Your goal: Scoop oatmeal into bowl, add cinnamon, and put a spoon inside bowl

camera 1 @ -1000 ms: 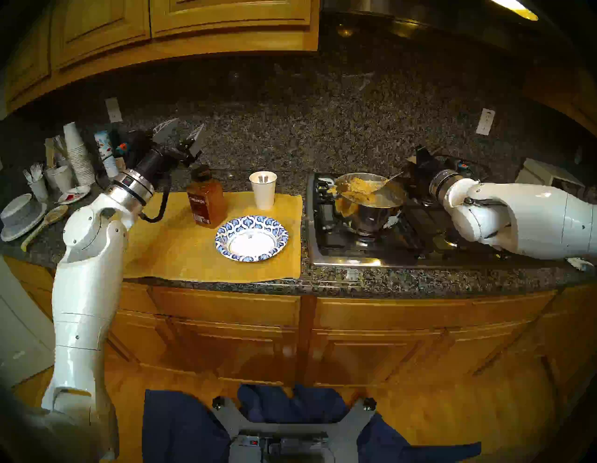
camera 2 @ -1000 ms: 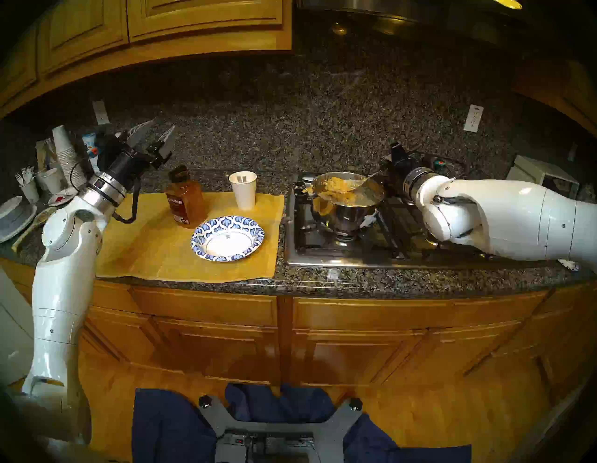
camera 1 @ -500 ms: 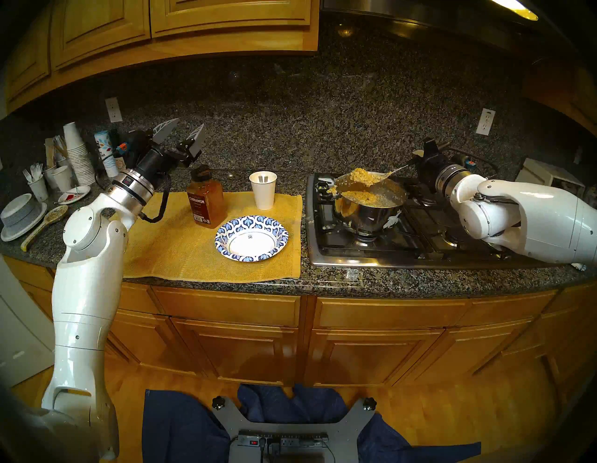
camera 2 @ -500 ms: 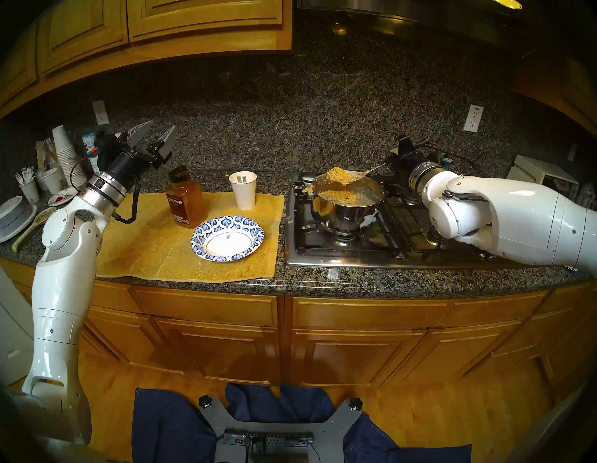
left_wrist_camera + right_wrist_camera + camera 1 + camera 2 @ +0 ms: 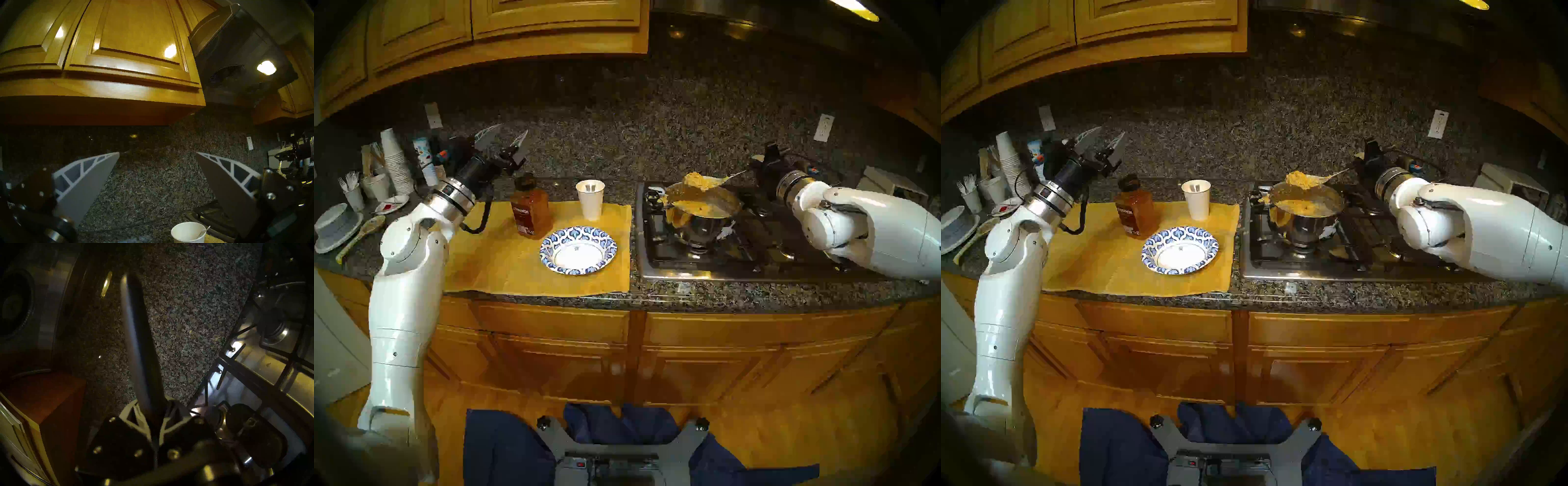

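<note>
Oatmeal (image 5: 699,181) heaped on ladle (image 5: 714,183) just above pot (image 5: 704,217), handle clamped in closed right hand (image 5: 767,159); likely spill short of bowl (image 5: 551,242), left of pot, if tipped or jolted.

We see tan-yellow oatmeal (image 5: 699,181) heaped on a silver ladle (image 5: 719,181) over a shiny steel pot (image 5: 704,220). The bowl (image 5: 548,249) has a blue-and-white leaf rim and a white centre with a small blue mark. The cinnamon (image 5: 531,212) is orange-brown under a dark brown cap. The mat (image 5: 490,261) is mustard yellow, the cup (image 5: 590,200) white, the desk (image 5: 687,292) speckled black-grey granite, the cabinets (image 5: 551,23) honey wood.
</note>
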Robot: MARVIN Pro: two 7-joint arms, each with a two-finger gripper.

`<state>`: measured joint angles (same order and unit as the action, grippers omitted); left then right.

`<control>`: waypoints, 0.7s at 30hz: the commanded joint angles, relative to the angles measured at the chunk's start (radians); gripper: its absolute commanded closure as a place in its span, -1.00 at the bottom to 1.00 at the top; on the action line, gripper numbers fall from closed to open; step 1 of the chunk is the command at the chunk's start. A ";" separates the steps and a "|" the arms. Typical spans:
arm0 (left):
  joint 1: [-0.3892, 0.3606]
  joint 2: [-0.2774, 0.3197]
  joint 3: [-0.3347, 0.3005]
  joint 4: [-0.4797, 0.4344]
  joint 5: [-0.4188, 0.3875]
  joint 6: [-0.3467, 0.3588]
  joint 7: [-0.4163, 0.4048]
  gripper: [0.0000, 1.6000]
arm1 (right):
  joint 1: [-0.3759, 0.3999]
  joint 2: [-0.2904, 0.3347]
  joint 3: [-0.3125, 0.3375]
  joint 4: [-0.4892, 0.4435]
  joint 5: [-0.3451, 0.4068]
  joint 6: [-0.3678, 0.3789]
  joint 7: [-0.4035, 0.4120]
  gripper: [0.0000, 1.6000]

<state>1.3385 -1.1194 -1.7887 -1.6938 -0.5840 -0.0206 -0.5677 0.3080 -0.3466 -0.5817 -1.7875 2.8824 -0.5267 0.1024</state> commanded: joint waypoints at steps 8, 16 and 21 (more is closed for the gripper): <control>-0.030 0.001 -0.006 -0.023 -0.008 -0.009 -0.001 -1.00 | 0.011 0.009 0.067 0.005 -0.003 -0.001 0.011 1.00; -0.030 0.001 -0.005 -0.023 -0.008 -0.009 -0.001 -1.00 | 0.005 0.006 0.071 0.005 -0.003 0.000 0.013 1.00; -0.030 0.001 -0.005 -0.023 -0.008 -0.009 -0.001 -1.00 | 0.004 0.004 0.072 0.002 -0.003 0.001 0.012 1.00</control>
<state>1.3385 -1.1191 -1.7886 -1.6938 -0.5844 -0.0207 -0.5676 0.2825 -0.3368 -0.5573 -1.7826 2.8824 -0.5236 0.0966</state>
